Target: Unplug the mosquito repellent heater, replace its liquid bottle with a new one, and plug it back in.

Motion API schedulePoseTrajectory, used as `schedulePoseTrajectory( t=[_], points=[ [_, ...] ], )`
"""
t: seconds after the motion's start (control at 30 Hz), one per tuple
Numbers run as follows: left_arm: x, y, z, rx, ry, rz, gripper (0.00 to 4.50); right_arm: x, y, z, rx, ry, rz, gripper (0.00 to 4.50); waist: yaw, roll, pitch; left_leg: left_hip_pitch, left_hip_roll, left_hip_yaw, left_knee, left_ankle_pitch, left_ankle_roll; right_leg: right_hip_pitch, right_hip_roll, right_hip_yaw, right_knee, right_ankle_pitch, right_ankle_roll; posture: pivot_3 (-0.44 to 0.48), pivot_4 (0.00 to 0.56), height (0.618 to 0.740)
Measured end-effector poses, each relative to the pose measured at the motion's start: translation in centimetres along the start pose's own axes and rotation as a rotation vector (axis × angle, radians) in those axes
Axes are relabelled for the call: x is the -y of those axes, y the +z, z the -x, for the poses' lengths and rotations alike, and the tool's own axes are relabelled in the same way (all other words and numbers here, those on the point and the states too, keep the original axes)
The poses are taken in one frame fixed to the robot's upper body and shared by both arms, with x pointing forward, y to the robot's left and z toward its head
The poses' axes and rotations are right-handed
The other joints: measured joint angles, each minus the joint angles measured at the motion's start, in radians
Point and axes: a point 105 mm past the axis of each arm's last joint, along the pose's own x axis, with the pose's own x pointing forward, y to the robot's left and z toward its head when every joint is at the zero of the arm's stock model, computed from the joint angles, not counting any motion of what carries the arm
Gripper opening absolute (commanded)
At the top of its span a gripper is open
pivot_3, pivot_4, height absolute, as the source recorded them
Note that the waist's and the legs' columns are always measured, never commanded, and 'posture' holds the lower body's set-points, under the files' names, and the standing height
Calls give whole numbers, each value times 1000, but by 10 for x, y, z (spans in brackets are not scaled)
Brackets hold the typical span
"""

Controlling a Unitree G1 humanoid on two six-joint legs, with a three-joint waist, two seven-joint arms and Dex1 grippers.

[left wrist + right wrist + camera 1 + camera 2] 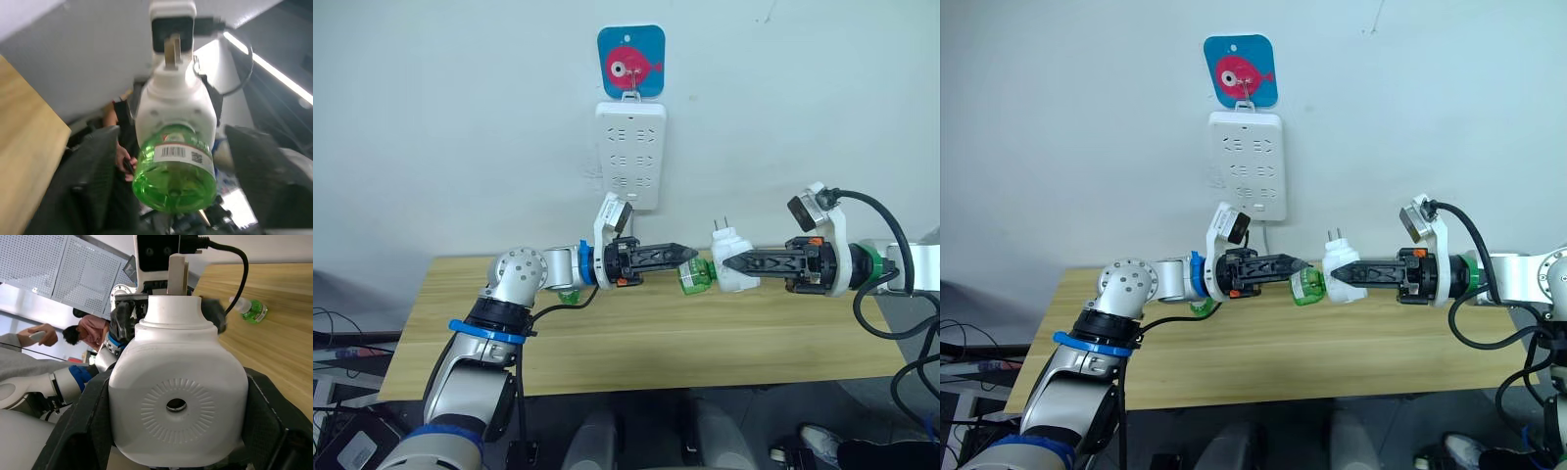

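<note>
Below the wall power strip (630, 154), heater (732, 257) clamped in right gripper (729, 262), left gripper (689, 253) open around its green bottle (697, 277).

White heater (732, 257), green bottle (696, 276), prob. barcode label.

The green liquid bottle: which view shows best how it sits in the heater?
Left wrist view: the green liquid bottle faces the camera, its neck seated in the mosquito repellent heater. Both eye views show it small, side-on. In the right wrist view the heater hides it.
</note>
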Motion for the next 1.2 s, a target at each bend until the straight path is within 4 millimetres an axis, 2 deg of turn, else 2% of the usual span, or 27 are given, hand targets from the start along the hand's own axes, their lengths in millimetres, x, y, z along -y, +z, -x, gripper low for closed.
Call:
schedulePoseTrajectory(
  t=[0.17, 0.23, 0.33, 0.43, 0.53, 0.6, 0.67, 0.83, 0.97, 1.17, 1.2],
  points=[
    [-26, -2, 24, 41, 192, -85, 4452, 6, 3, 8, 29, -28, -31, 2984, 0, 0, 0, 0, 0, 1, 0, 0, 0, 0, 0, 1, 0, 0, 0, -25, 178, 740],
    [-30, 1, 40, 55, 279, -227, 4452, 11, 7, 14, 64, -42, -50, 2984, 0, 0, 0, 0, 0, 2, -1, 0, 0, -1, -1, 2, 0, 0, 0, -19, 177, 740],
    [-17, 7, 49, -6, 337, -633, 4452, 19, 16, 24, 130, -70, -81, 2984, 8, 0, 0, -1, 0, 2, -1, 0, 0, -1, -1, 2, -2, 0, -1, -3, 178, 740],
    [0, 4, 34, -147, 274, -1178, 4452, 24, 22, 27, 164, -82, -102, 2984, 29, 0, 0, 0, 0, 5, -1, 0, 0, -1, -2, 3, -3, 1, -2, 9, 180, 740],
    [3, -1, 26, -224, 228, -1645, 4452, 23, 25, 26, 170, -72, -102, 2984, 42, 0, 0, 0, 0, 6, -1, 0, 0, -1, -3, 4, -4, 2, -3, 9, 180, 740],
    [3, 1, 20, -188, 215, -1854, 4452, 22, 27, 23, 169, -61, -97, 2984, 51, 0, 0, 0, 0, 6, 0, 0, 0, -1, -3, 4, -3, 2, -3, 9, 180, 740],
    [5, -2, 13, -158, 176, -1988, 4452, 21, 27, 19, 164, -45, -96, 2984, 53, 0, 0, -1, 0, 6, -1, -1, 2, -1, -3, 3, -3, 2, -2, 2, 186, 740],
    [1, -7, 2, -118, 124, -2099, 4452, 16, 24, 15, 139, -31, -92, 2984, 53, 0, 0, -1, 0, 5, 0, -2, 4, -1, -3, 1, -3, 3, -1, -4, 190, 740],
    [3, 1, -6, -81, 116, -2163, 4452, 8, 21, 10, 119, 4, -83, 2984, 52, 0, 0, -1, 0, 5, 0, -3, 5, -1, -3, 1, -2, 3, -1, -12, 193, 740],
    [3, -3, -11, -61, 77, -2176, 4452, 7, 17, 4, 112, 8, -88, 2984, 49, 0, 0, -1, 0, 5, 0, -2, 5, -1, -3, 0, -1, 3, -1, -16, 199, 740],
    [4, -4, -12, -54, 72, -2180, 4066, 7, 17, 4, 115, 7, -91, 2984, 49, 0, 0, -1, 0, 5, 0, -2, 5, -1, -3, 0, -2, 3, -1, -16, 199, 740]
  ],
)
